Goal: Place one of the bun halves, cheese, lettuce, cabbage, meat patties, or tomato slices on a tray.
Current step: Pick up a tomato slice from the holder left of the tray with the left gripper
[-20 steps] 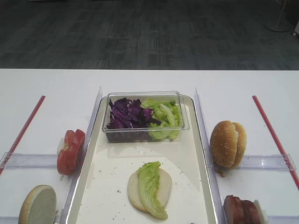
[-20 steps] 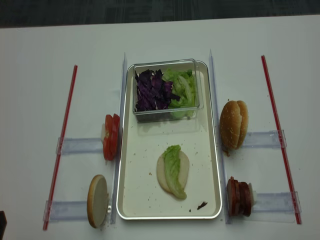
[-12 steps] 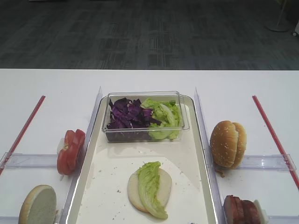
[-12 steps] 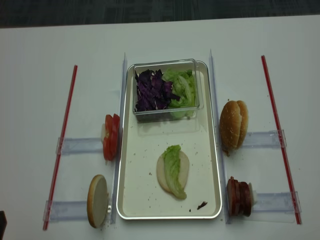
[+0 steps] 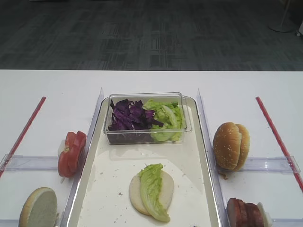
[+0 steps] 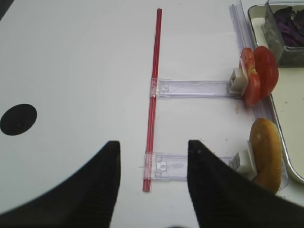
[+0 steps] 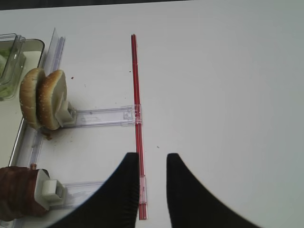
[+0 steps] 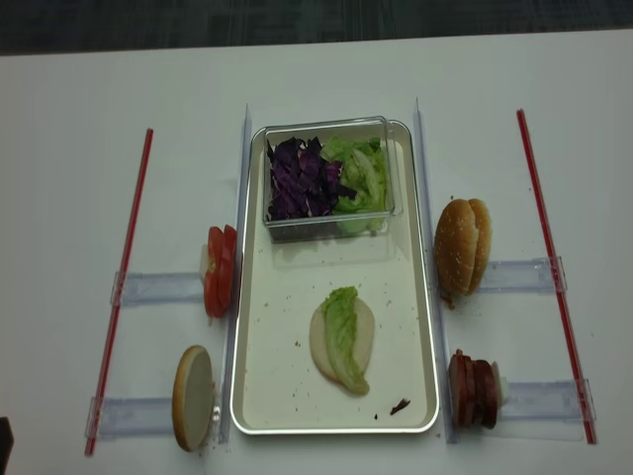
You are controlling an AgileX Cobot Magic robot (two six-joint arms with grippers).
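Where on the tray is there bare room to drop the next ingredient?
The tray is free in the band between the clear tub and the bun half under the lettuce leaf, and left of that bun. The far end is crowded by the tub.

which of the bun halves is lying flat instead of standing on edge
The bun half in the middle of the tray, cut face up under a lettuce leaf. The others stand on edge in holders beside the tray.

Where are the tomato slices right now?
The tomato slices stand on edge just outside the tray's left rim in the overhead view, above the lone bun half.
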